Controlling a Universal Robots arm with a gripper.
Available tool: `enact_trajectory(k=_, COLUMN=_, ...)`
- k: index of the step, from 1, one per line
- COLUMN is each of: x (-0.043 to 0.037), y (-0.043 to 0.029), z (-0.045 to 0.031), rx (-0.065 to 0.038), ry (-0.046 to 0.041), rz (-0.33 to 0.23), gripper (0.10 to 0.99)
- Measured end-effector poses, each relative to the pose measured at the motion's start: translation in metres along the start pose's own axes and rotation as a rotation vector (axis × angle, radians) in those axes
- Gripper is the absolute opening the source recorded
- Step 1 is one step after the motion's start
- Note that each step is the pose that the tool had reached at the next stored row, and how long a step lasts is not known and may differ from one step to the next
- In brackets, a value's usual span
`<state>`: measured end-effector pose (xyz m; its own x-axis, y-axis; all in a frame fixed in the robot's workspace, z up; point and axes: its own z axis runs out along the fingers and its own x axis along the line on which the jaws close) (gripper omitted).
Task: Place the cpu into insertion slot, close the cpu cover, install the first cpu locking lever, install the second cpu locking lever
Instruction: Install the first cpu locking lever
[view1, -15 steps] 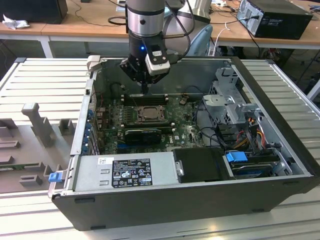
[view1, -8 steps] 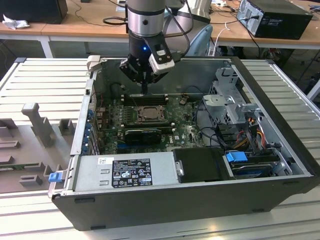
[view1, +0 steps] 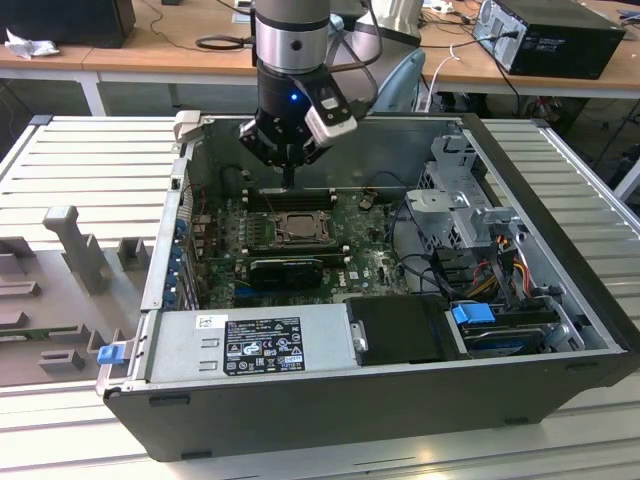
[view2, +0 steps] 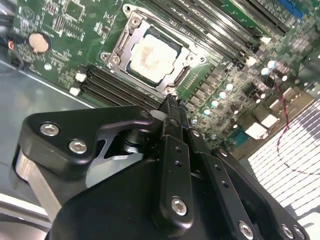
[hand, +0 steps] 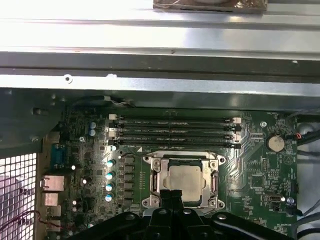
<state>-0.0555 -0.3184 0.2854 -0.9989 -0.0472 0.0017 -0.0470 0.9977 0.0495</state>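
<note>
Since the cpu (hand: 186, 179) sits in the insertion slot (hand: 148, 202) straight below the tool (view1: 288, 182), with the cpu cover (hand: 159, 176) lying flat around it, I'd put this at the locking-lever step. Tool fingers are pinched together with nothing held, and the tip hovers well above the socket edge. Can't tell if either lever is latched. Lever work needs the tip on the thin wire arm beside the cover, not on the chip.

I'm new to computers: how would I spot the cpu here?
Look inside the open computer case at the green circuit board. Beside the long black memory slots sits a metal-framed square socket; the cpu is the one pale silvery square in its middle.
</note>
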Motion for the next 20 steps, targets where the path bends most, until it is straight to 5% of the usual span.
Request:
enact_trajectory(k=8, x=0.0, y=0.0, z=0.0001, rx=0.0, ry=0.0061, rz=-0.135, gripper=0.106)
enact_trajectory(k=20, x=0.0005, y=0.0001, z=0.0026, rx=0.0, ry=-0.0028, rz=-0.016, gripper=0.106)
